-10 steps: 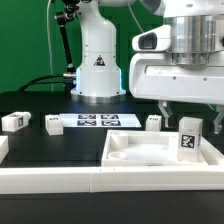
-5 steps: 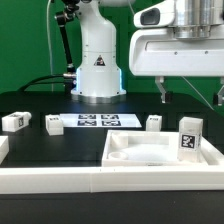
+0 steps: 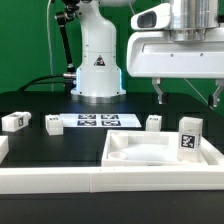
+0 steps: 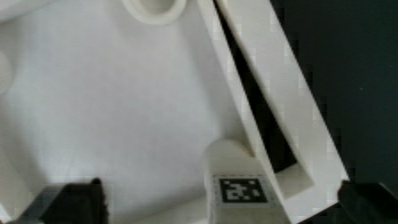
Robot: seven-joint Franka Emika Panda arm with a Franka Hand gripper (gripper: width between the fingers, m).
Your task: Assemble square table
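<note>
Black tabletop (image 3: 30,100) is carrying far-left leg (image 3: 14,121), second leg (image 3: 51,123), marker board (image 3: 97,120), third leg (image 3: 154,122). Square top (image 3: 150,148) is sitting front-right. Fourth leg (image 3: 190,137) is standing upright at its right side. Tool (image 3: 188,93) is hanging above, jaws apart, gripping nothing.

The thin flat white marker board (image 3: 97,121) is laid on the matte black table (image 3: 40,105). A long white border wall (image 3: 60,182) is set across the foreground, and a green backdrop (image 3: 25,40) is seen behind.

The black desk (image 3: 60,145) carries the marker board (image 3: 98,121), a far-left leg (image 3: 15,121), a second leg (image 3: 52,124), a third leg (image 3: 154,122), the square tabletop (image 3: 160,152) and the front border wall (image 3: 50,182).
</note>
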